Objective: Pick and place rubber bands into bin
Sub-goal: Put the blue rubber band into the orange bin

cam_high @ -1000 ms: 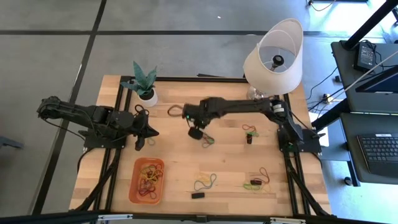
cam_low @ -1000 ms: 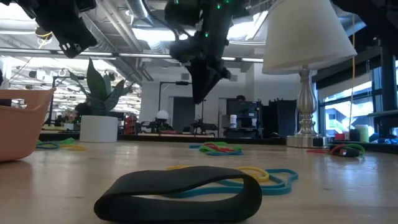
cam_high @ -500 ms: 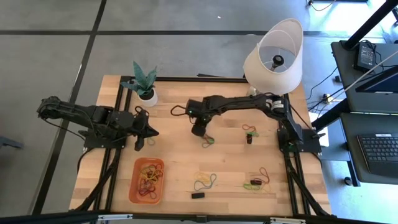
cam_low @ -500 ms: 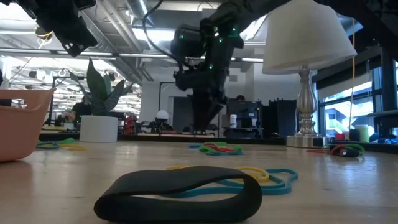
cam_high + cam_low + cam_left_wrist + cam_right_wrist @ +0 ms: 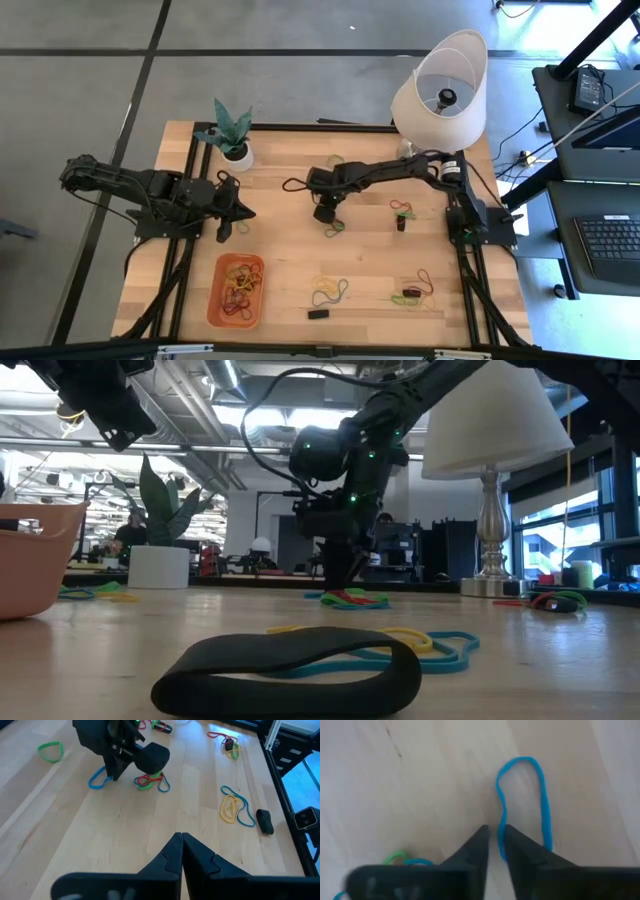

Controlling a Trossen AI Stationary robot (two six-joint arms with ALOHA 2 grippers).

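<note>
Rubber band [image 5: 540, 795], blue, runs lengthwise up-frame from the right gripper [image 5: 493, 840]; jaws nearly closed, a narrow gap left, straddling its lower edge.

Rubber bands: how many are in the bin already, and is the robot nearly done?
Not nearly. The bin already holds a small heap of bands. The right gripper is down at the table with its tips at a blue band, not lifted yet. Loose bands lie around the table. The left gripper waits shut.
</note>
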